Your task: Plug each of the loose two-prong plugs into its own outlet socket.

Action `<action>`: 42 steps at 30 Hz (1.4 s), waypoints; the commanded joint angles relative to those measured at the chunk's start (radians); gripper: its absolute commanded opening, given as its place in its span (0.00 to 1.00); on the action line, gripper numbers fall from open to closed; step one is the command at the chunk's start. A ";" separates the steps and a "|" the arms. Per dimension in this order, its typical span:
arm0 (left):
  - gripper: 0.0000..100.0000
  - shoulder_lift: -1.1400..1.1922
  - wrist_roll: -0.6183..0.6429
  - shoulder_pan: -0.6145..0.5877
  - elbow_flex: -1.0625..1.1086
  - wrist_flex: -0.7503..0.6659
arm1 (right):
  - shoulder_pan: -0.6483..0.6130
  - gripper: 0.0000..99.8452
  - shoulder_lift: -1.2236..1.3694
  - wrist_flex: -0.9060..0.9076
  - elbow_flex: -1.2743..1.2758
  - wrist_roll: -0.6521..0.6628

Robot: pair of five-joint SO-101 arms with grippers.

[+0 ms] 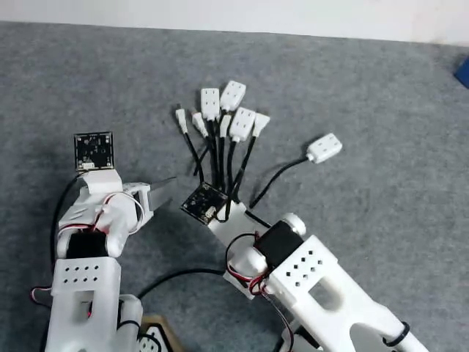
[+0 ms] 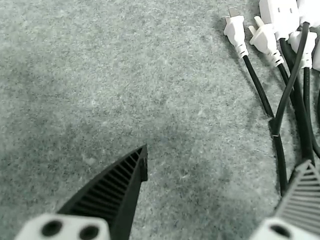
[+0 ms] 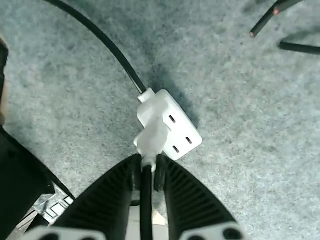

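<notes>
In the right wrist view my right gripper is shut on the back of a white two-prong plug. That plug sits against one face of a white outlet socket lying on the grey carpet. In the high view several white sockets and loose plugs on black cords fan out at the centre, and one socket lies apart to the right. My left gripper stands open left of the cords with nothing in it. In the left wrist view my left gripper faces two loose plugs.
Grey carpet covers the whole table. A blue object pokes in at the right edge. A tan board lies by the left arm's base, and a black cable runs between the arms. Bare carpet lies left of the cords.
</notes>
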 commanded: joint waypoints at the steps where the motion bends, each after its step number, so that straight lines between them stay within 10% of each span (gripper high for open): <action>1: 0.43 -0.001 0.003 -0.001 -0.005 -0.021 | 0.044 0.01 -0.012 -0.012 -0.004 0.014; 42: 0.43 -0.005 0.003 0.002 -0.005 -0.018 | 0.079 0.01 0.277 -0.289 0.159 0.035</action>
